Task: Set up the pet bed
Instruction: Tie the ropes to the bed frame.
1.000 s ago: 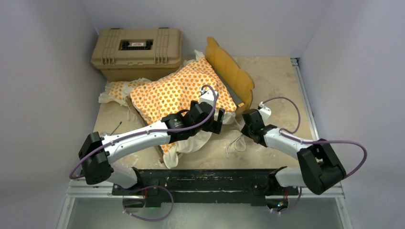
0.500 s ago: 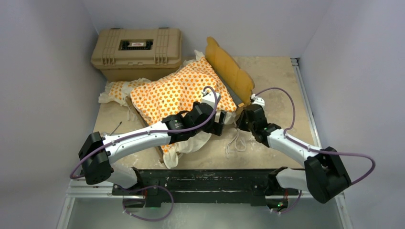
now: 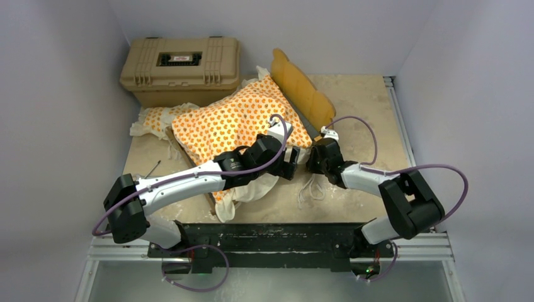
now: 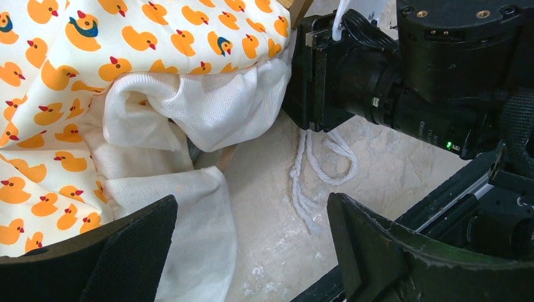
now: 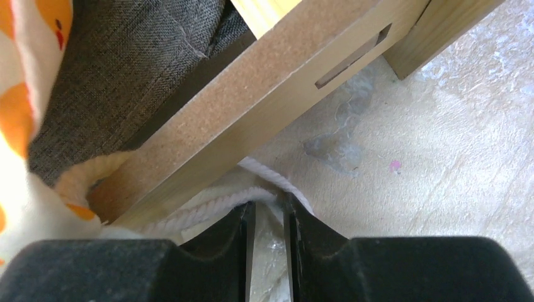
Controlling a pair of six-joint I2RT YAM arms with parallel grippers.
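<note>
Top external view: the hard case (image 3: 181, 63) sits closed at the back left of the tabletop (image 3: 362, 104). Beside it the bed frame (image 3: 303, 91) holds the mattress cushion (image 3: 233, 119), askew. Spread wide, the left tool (image 4: 252, 245) hovers at its ruffle; the right tool (image 5: 269, 217) has its fingers nearly meeting at a white cord (image 5: 208, 212), grip unclear.

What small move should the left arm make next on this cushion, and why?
Probably lower the left gripper and close its jaws on the white ruffle of the orange duck-print cushion, to tug it straight. Those jaws stand wide open and empty over the ruffle, which spills bunched onto the beige tabletop.
</note>
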